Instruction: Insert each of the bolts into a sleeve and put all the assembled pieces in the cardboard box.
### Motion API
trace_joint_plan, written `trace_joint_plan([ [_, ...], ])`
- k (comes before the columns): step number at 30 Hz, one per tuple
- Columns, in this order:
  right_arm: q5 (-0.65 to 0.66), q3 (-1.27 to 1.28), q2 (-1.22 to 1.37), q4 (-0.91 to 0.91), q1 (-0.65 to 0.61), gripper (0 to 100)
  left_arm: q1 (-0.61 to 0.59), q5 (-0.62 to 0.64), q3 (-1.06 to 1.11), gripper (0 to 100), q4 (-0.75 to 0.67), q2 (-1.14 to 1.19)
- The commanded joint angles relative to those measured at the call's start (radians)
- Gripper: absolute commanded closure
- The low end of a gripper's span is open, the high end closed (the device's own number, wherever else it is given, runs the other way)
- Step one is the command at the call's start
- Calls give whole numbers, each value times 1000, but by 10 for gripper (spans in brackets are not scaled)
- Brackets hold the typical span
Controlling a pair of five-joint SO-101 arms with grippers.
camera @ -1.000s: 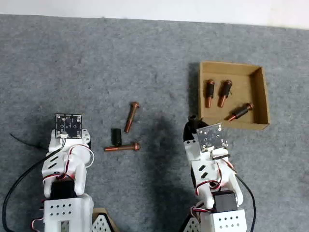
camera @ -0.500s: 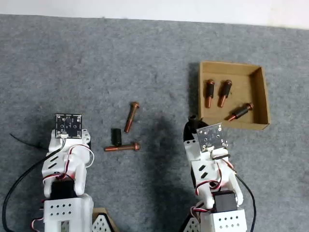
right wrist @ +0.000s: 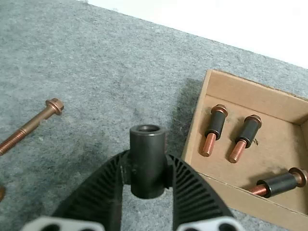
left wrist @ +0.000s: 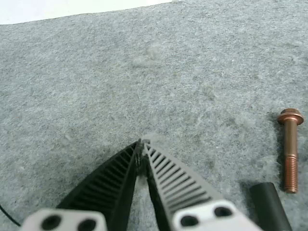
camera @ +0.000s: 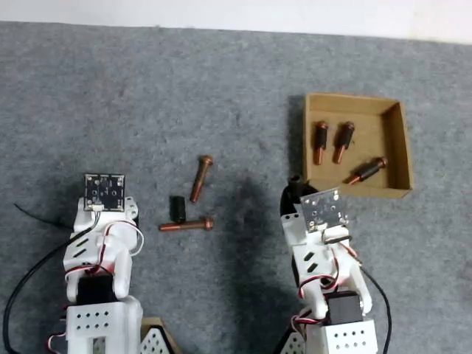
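Two bare copper bolts lie mid-table: one angled bolt [camera: 200,178] [left wrist: 290,149] [right wrist: 30,125] and one flat bolt [camera: 187,225]. A loose black sleeve [camera: 178,209] [left wrist: 270,205] stands between them. The cardboard box [camera: 398,151] [right wrist: 246,95] at the right holds three bolts fitted with sleeves [camera: 343,142] [right wrist: 244,137]. My right gripper [right wrist: 147,174] is shut on a black sleeve [right wrist: 147,159], held upright just short of the box's near left corner. My left gripper [left wrist: 142,143] is shut with nothing in it, low over the mat to the left of the loose parts.
Grey mat [camera: 147,96] covers the whole table, with open room at the back and far left. A white wall strip [camera: 236,15] runs along the far edge. Both arm bases [camera: 99,310] [camera: 335,324] stand at the front edge.
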Motion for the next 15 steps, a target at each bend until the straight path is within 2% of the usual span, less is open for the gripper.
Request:
trace_joint_plan([
  [1,-3,73,-16,-27,13,994,15,-8,-4,995,-20,-15],
  [15,-3,88,-16,-28,12,994,15,-8,-2,995,-20,-15],
])
